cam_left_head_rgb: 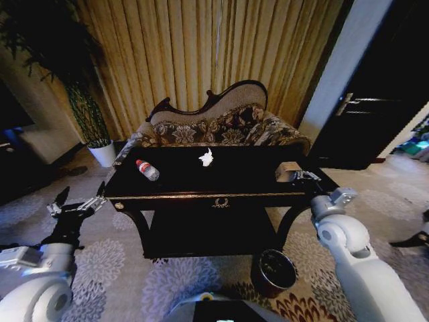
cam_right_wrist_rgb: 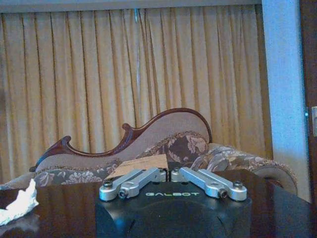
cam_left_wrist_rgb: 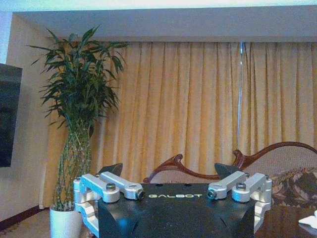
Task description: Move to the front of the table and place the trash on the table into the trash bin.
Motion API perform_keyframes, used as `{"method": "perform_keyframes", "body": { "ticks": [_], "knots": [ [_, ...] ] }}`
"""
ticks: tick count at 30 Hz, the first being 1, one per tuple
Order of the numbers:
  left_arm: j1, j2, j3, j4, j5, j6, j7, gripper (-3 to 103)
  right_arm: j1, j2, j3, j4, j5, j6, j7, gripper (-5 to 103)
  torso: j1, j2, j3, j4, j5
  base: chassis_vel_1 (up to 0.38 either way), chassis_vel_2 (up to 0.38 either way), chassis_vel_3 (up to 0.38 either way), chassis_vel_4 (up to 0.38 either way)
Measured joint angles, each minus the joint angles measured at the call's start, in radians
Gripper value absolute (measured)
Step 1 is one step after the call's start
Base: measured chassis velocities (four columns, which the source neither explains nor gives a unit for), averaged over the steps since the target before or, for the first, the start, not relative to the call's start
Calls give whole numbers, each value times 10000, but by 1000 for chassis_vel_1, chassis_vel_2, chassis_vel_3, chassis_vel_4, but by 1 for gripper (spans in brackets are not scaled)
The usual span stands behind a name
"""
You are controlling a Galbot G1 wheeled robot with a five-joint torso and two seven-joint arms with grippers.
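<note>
Dark glossy table (cam_left_head_rgb: pixel 201 181) with gold trim; clear bottle (cam_left_head_rgb: pixel 147 170), red cap; white tissue (cam_left_head_rgb: pixel 206 157); reddish-brown bin (cam_left_head_rgb: pixel 275 272), lower centre; floral sofa (cam_left_head_rgb: pixel 221 127); golden curtains (cam_left_head_rgb: pixel 201 54) across the top.

Dim warm room; glossy table (cam_left_head_rgb: pixel 201 176) reflective; head view edges distorted.

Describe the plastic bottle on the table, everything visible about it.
The plastic bottle is small and clear, with a red cap and a red label band around its body. It lies on its side on the left part of the dark glossy table, cap end pointing toward the sofa side, base angled toward the front edge. Only the tabletop touches it. The crumpled tissue lies apart from it, and the left gripper is off the table's left end, away from it.
</note>
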Motion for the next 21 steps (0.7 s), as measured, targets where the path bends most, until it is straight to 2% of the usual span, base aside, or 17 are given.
{"method": "perform_keyframes", "body": {
  "ticks": [21],
  "knots": [
    [48,-81,-5,-67,18,0,20,100,-73,88,-48,191,-66,-59,17,0,2,-1,1,-1,0,12,-15,-13,13]
  ]
}}
